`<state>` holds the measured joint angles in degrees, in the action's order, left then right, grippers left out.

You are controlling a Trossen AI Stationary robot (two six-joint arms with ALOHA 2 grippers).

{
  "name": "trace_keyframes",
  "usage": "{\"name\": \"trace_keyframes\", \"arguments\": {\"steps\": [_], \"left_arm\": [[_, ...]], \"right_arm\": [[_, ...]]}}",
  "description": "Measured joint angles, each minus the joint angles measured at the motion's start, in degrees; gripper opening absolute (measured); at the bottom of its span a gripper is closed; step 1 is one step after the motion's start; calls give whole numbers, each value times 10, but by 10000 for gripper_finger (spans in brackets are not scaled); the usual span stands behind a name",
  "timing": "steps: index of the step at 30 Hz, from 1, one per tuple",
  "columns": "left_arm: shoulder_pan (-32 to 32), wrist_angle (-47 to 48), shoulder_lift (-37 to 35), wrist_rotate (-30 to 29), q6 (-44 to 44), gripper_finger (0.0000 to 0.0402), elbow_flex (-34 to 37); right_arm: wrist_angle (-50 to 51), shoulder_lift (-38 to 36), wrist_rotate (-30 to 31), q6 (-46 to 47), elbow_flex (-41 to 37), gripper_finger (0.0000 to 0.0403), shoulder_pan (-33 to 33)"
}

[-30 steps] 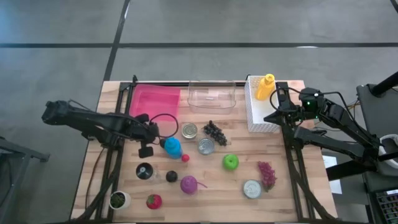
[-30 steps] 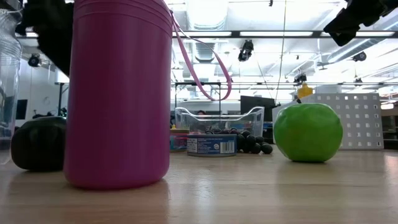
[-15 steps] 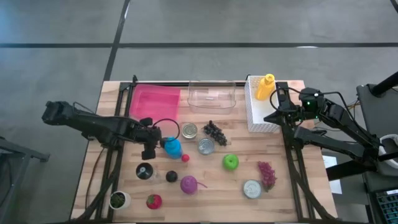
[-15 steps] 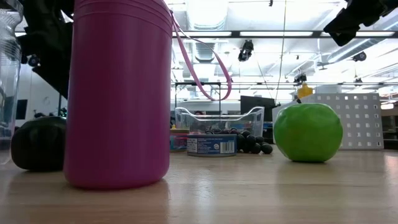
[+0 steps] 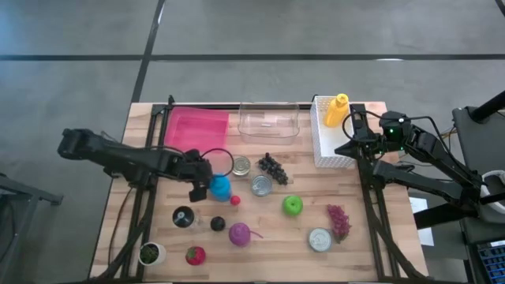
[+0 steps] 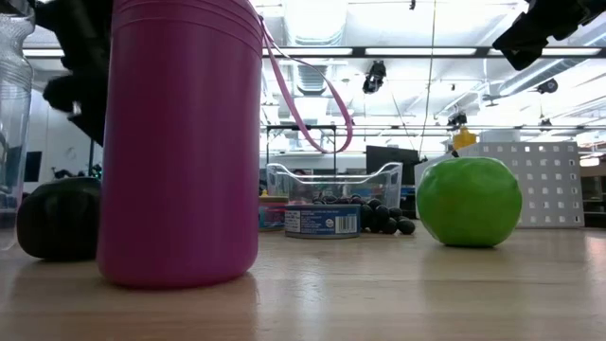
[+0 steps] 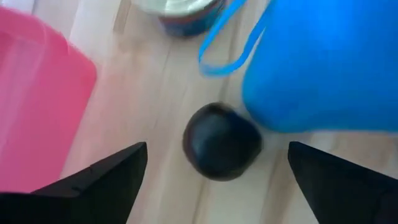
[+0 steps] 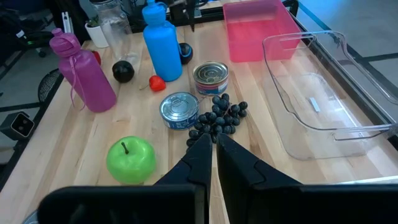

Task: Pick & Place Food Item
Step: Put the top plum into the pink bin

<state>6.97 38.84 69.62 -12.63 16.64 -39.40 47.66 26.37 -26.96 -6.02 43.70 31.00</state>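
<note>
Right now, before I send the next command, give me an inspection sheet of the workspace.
Surface: wooden table, crowded.
Job's things: small dark round item beside the blue bottle; green apple; dark grapes; red grapes.
Clutter: three cans, pink bottle, pink tray, clear bin, white basket with a yellow bottle.
Grippers: left gripper open above the dark item, holding nothing; right gripper shut, empty, by the basket.
Cables: black loop at the left wrist.
Surroundings: grey floor; nobody seen.
</note>
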Motion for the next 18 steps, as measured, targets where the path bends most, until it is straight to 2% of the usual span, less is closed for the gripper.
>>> {"name": "trace_keyframes", "arguments": {"steps": [7, 18], "left_arm": [[-21, 2, 53, 4, -22, 389, -8], [-23, -4, 64, 19, -32, 393, -8]], "right_arm": [[0, 0, 0, 0, 0, 22, 0], [0, 0, 0, 0, 0, 22, 0]]}}
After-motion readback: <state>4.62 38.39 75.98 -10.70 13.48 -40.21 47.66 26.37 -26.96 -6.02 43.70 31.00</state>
